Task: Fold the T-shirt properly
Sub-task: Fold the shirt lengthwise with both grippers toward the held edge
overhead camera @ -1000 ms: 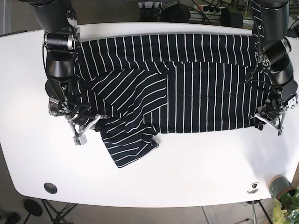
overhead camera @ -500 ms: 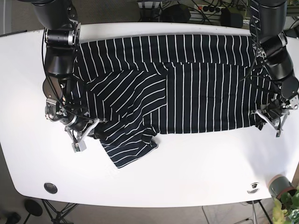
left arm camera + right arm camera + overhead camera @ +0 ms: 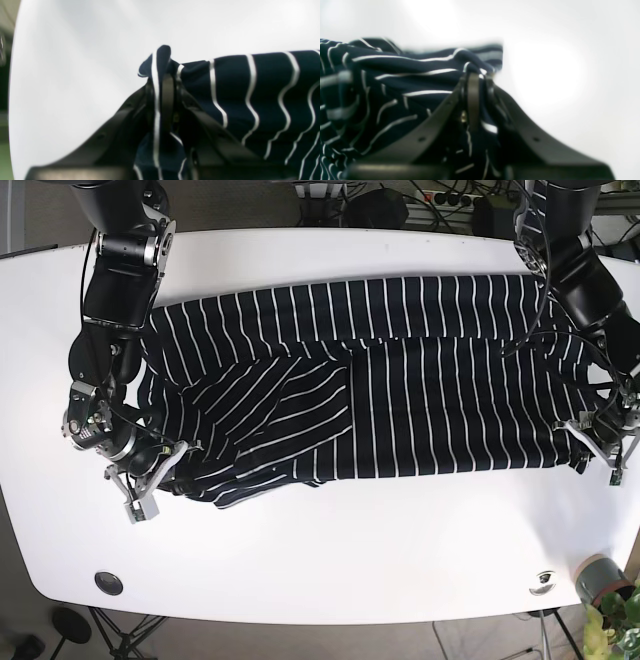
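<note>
Both grippers, left gripper (image 3: pixel 607 463) and right gripper (image 3: pixel 147 491), were clamped on the T-shirt (image 3: pixel 420 380) hem (cloth pinched between closed jaws), so pulling evenly seemed wise.

A robotics lab or test room is being shown. Two black robot arms (image 3: pixel 118 290) are being mounted at the far edge of a white rounded desk (image 3: pixel 400 550), and cables and a power strip (image 3: pixel 452 198) are being kept on the floor behind it. A tripod leg (image 3: pixel 120 635) and a potted plant (image 3: pixel 608 605) are being seen beside the desk.
</note>
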